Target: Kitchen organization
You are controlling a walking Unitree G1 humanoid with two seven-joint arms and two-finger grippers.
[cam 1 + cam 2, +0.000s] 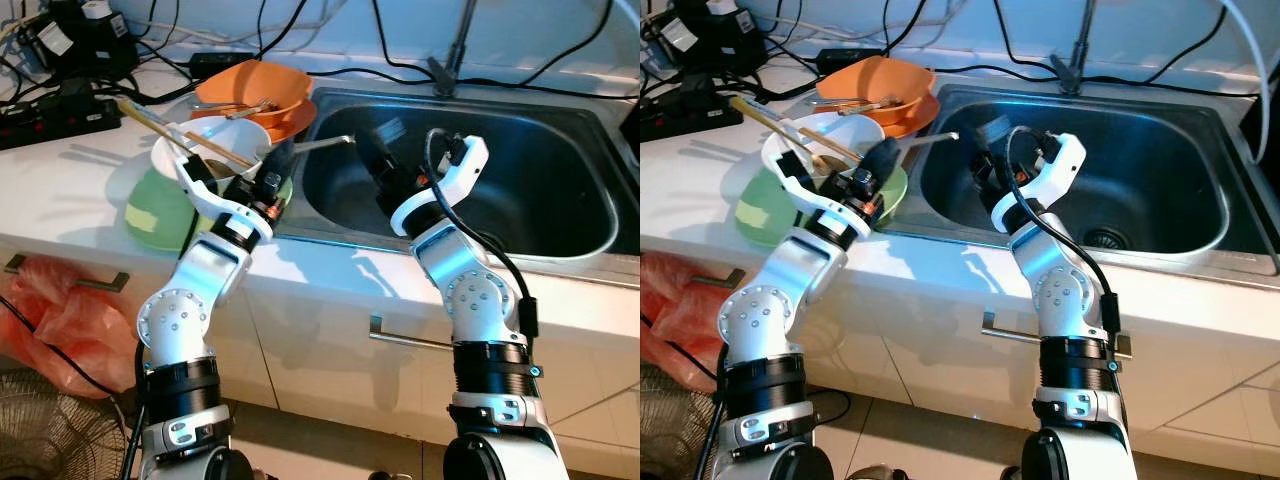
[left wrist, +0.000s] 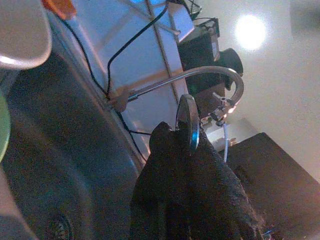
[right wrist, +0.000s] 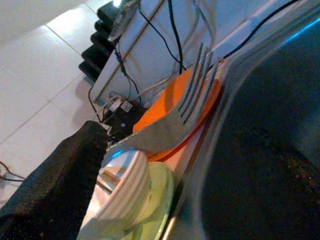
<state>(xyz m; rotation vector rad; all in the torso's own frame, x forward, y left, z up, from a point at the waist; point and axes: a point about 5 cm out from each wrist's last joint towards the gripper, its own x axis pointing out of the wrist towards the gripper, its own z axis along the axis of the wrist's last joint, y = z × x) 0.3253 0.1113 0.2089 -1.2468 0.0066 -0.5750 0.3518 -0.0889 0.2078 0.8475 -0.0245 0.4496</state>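
- Cabinet fronts run nearest us, with a white surface (image 1: 70,190) on top and a steel sink (image 1: 560,200) set into its right half.
- We see the left end effector (image 1: 283,160) at the sink's left rim. Its fingers are clamped on a spoon (image 1: 325,143), and the silver shaft runs out rightward over the basin.
- The right end effector (image 1: 372,150) hangs inside the basin, near its left wall, pinching a fork (image 3: 192,95) by the handle.
- Key relation: in the right wrist view the fork's long axis runs tines-first toward the wall, in front of the dish stack, which lies to the robot's left.
- Just beside the left end effector sits a white bowl (image 1: 235,130) on a green plate (image 1: 150,215), with chopsticks (image 1: 160,125) across it.
- Behind those is an orange bowl (image 1: 280,85) holding more utensils.
- We judge the left arm nearer the stack. The right arm would have to cross the rim to reach it.
- Farthest back, the faucet (image 2: 215,72) and some cables stand at the wall.
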